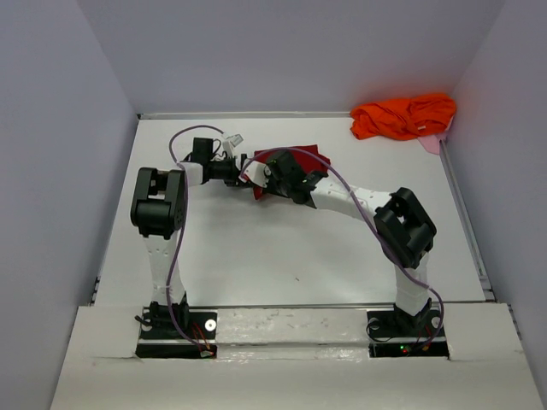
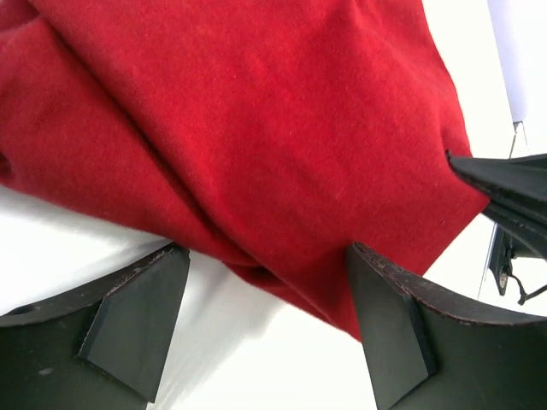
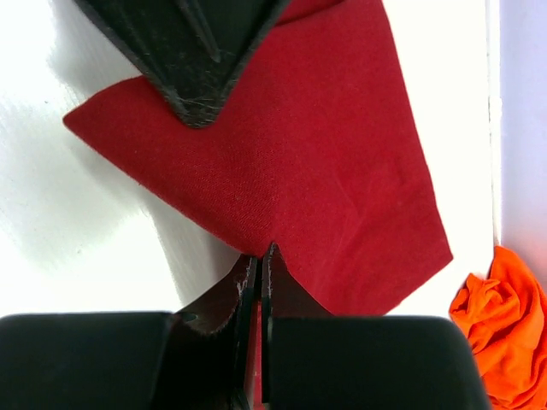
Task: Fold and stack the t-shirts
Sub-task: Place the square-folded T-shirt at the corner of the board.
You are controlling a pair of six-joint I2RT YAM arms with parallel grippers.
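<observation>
Across most of the top view, the white surface (image 1: 282, 256) is spreading out under both of your arms. Above the middle of that frame, the crimson t-shirt (image 1: 312, 155) is lying partly folded, and your two arms are reaching in over it from the lower left and lower right, covering much of it. In the upper right corner of the same frame, the orange t-shirt (image 1: 403, 116) is sitting in a crumpled heap, well apart from the crimson one. It is also showing at the lower right edge of your right wrist view (image 3: 504, 333).

Your left tool (image 2: 265, 256) is standing wide open. Its two dark fingers are sitting at the bottom of the left wrist view, one on each side of a folded edge of the crimson cloth (image 2: 282, 128), which is filling the upper part of that frame.

Your right tool (image 3: 263, 252) is closed, and you are pinching a raised peak of the crimson t-shirt (image 3: 325, 188) between its fingertips at the lower middle of the right wrist view.
</observation>
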